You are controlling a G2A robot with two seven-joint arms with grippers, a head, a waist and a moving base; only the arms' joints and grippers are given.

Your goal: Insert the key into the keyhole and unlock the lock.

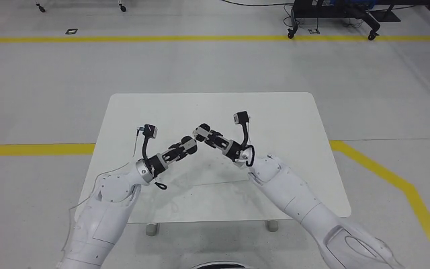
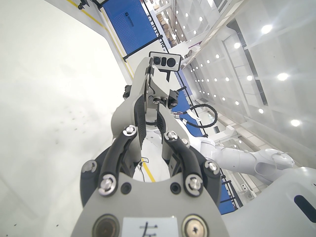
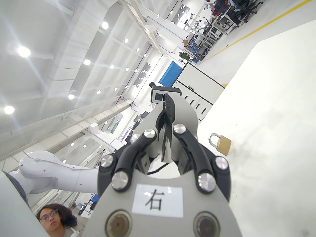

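Looks like the stage before insertion, with nothing yet done to the lock (image 3: 223, 145). Brass body, shackle closed, resting on the white bench (image 3: 276, 80), touched by neither hand, near the right hand (image 3: 168, 99) but clearly apart from it.

Right hand raised above the bench, pads pressed together along a thin seam. Too tight to tell whether clamped on the key or on nothing at all.

Left hand (image 2: 149, 109) raised too, tip to tip with the right one over the middle of the bench. Cannot tell whether apart or closed on something, since grey metal parts crowd the space just ahead of it.

Reads, as a judgement, like a meeting of the two hands in the air, perhaps to settle the grip on the key before going down to the lock.

Next move calls for two things:

- **Hold the lock:** lower one hand to the brass body and pin or lift it, so that the keyhole end faces the other hand.
- **Bring in the key:** line the blade up squarely with the keyhole, push straight in without skewing, then twist until the shackle springs free.

Leaves little room for error in alignment. Likely to slide on the smooth bench if pushed while unheld, so grip first, insert second.
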